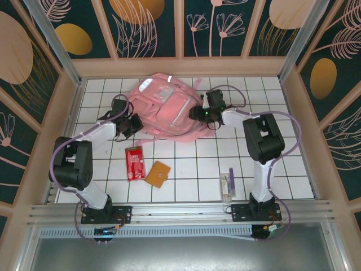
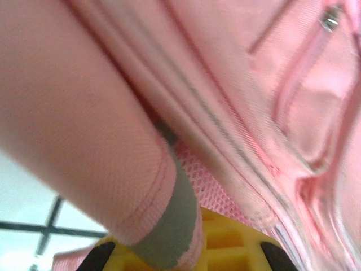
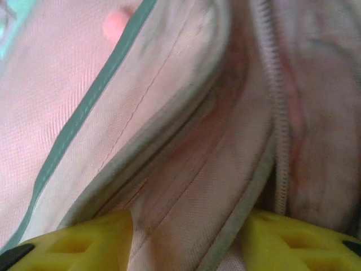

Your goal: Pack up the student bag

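- My left gripper (image 1: 133, 125) is clamped shut on a fold of the student bag (image 1: 163, 107). It's a pink edge with a grey strip along it, on the bag's left side.
- My right gripper (image 1: 198, 113) is on the opposite side. Its yellow fingers (image 3: 73, 243) stand apart with a zippered seam bunched between them. I can't tell if it's actually pinching or just straddling the fabric.
- The bag lies slumped at the far middle of the white tiled table (image 1: 271, 169), between both arms.
- My guess at the step in hand is getting the opening held wide. The right side should bite just one layer by the zipper. Then ease the two sides apart gently so the soft fabric doesn't slip out.
- The red packet (image 1: 135, 162), orange pouch (image 1: 158, 174) and clear tube (image 1: 228, 186) sit nearer my bases, the packet close to the bag's strap.
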`<act>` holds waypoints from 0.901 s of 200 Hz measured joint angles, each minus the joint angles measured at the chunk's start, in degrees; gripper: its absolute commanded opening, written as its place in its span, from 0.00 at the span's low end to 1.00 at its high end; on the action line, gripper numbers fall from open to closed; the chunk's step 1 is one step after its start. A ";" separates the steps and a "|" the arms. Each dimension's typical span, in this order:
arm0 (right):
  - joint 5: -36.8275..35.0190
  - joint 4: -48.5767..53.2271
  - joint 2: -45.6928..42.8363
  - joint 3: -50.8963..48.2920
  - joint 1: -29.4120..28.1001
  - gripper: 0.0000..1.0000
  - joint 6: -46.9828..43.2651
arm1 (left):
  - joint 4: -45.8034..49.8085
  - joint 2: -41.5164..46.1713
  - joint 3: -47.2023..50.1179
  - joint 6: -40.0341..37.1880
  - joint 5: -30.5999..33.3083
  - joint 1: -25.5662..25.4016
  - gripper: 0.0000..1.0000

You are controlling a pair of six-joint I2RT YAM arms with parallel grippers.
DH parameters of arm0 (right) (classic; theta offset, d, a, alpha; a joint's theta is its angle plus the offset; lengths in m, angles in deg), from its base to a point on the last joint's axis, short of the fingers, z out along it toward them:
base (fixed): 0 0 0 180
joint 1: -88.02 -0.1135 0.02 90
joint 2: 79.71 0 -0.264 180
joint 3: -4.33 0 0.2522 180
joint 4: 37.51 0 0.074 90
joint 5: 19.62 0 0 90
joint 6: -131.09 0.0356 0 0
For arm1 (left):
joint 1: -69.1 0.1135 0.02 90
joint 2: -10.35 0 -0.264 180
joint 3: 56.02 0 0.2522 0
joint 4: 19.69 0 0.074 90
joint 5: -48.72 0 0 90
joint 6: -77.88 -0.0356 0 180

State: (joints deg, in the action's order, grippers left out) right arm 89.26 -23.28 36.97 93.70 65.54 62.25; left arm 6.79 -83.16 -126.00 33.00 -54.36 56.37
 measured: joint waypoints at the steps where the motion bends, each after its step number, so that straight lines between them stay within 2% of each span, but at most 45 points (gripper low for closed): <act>1: -0.04 -0.07 0.09 0.15 0.04 0.57 0.04 | 0.00 0.11 0.00 0.09 -0.04 -0.09 0.00; 26: -1.92 0.52 0.04 1.88 1.42 0.63 1.07 | 0.04 1.97 0.00 3.85 -1.60 -2.80 0.00; 47: -4.31 4.15 -3.69 0.74 1.77 0.66 2.01 | -0.92 3.26 2.12 7.78 -3.10 -3.89 0.00; 72: -6.86 8.63 -16.50 -6.75 1.36 0.67 2.34 | -0.92 3.65 4.22 11.34 -3.63 -4.22 0.00; 87: -8.09 11.28 -25.94 -11.45 -0.09 0.64 2.29 | -0.96 3.65 4.33 12.61 -4.26 -4.22 0.00; 100: -8.52 12.24 -32.59 -14.86 -3.67 0.59 2.43 | -1.14 3.65 4.33 13.49 -4.79 -4.22 0.00; 113: -6.93 11.96 -36.17 -17.38 -9.68 0.57 2.08 | -1.16 3.65 4.26 14.05 -5.31 -4.22 0.00; 146: -2.82 5.62 -32.30 -21.88 -25.68 0.57 -3.61 | -1.40 3.65 4.09 15.32 -7.50 -4.22 0.00; 164: -2.25 -2.29 -29.62 -26.21 -29.40 0.55 -11.67 | -1.33 3.87 4.07 15.87 -8.46 -4.22 0.00; 180: -2.97 -14.40 -28.76 -33.18 -30.18 0.51 -20.72 | -1.31 4.74 4.09 16.09 -9.22 -4.22 0.00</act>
State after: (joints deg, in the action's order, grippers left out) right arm 86.29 -37.69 8.21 60.52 35.36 41.53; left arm 5.47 -78.42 -121.92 49.09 -63.58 52.15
